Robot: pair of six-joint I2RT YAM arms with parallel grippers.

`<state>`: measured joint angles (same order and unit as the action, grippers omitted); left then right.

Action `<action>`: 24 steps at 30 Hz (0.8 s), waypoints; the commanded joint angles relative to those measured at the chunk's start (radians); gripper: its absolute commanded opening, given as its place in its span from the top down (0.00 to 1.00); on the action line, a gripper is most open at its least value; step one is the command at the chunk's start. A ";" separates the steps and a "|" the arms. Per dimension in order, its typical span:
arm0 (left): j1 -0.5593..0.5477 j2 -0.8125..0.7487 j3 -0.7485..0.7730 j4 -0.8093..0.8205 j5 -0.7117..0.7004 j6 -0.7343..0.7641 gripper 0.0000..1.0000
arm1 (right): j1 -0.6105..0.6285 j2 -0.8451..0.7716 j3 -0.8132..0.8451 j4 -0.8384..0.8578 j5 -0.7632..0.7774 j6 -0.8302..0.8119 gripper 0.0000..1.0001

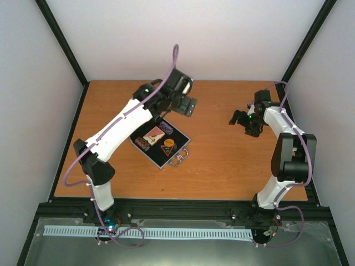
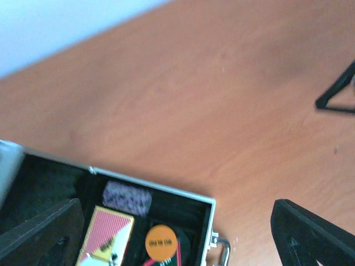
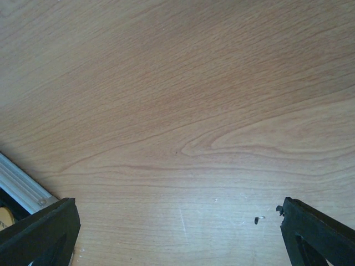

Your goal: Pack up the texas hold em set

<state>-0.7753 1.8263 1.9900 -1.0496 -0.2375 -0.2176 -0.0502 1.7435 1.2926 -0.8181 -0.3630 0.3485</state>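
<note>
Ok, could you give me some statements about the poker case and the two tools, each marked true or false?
1. The aluminium case is shut. False: it lies open, with its contents showing.
2. An orange disc lies inside the case. True.
3. The left tool grips the red card deck. False: the tool is open and empty, and the deck lies in the case.
4. The right tool is open above the bare wooden table. True.
</note>
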 commanded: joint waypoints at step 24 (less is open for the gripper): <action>0.508 -0.074 -0.088 -0.008 0.074 -0.161 0.05 | 0.258 -0.037 0.143 -0.021 -0.130 0.003 0.00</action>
<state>-0.2790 1.7603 1.9709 -1.0893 -0.2043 -0.3470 0.1589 1.7096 1.3571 -0.8402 -0.4278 0.3485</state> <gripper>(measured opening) 0.955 0.999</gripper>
